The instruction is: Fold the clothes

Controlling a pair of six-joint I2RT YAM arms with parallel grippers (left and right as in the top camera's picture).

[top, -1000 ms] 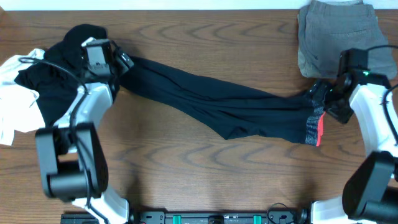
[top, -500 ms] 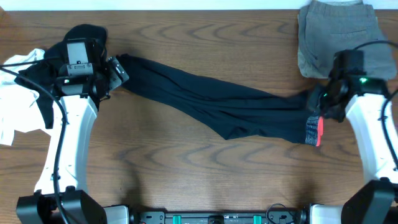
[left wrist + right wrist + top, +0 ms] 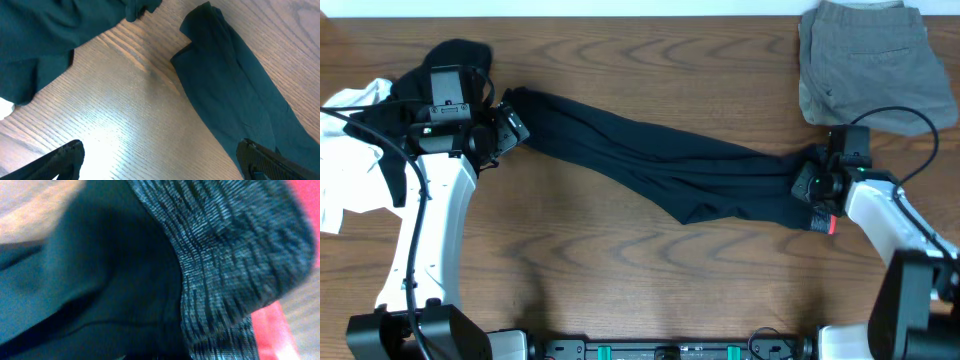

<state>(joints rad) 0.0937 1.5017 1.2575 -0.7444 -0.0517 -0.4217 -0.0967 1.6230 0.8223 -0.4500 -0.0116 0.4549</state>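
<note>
Pinching trousers (image 3: pixel 670 175) w/ right hand (image 3: pixel 811 186).

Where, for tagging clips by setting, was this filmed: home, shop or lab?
Likely a robotics lab bench, though the room is out of view: a left arm and right arm mounted at a wooden table, with trousers and shorts laid out for them.

The trousers (image 3: pixel 100 280) fill the right wrist view, blurred.

Brown wood-grain table (image 3: pixel 620 270) — pale strip (image 3: pixel 620 8) beyond far edge.
</note>
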